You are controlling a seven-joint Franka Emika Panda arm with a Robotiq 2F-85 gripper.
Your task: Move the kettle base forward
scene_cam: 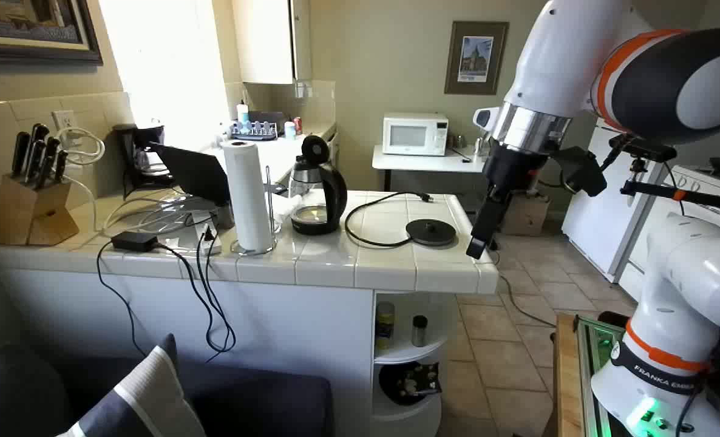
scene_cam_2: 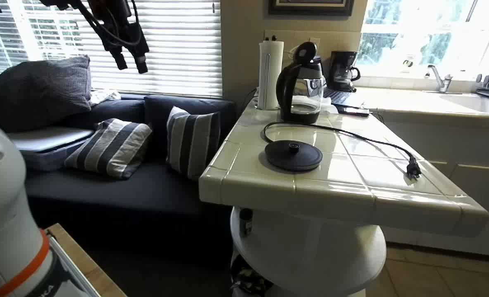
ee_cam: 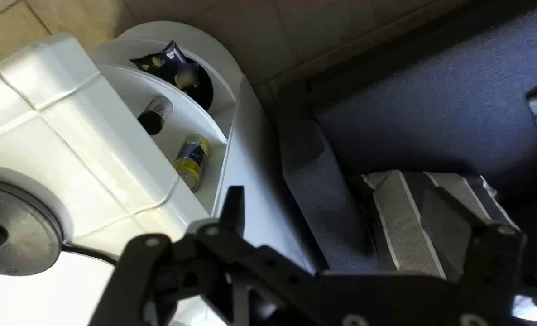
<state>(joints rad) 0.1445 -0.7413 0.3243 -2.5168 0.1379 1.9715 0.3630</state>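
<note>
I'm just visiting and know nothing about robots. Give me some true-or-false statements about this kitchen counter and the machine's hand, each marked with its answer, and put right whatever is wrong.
The kettle base lies flat on the tiled counter. True.
The kettle sits on the kettle base. False: it stands apart from it, on the counter.
The kettle's lid is open. True.
The hand grips the kettle base. False: the hand is open and apart from it.
The base's plug is in a wall socket. False: it lies on the counter.
The paper towel roll stands upright. True.
</note>
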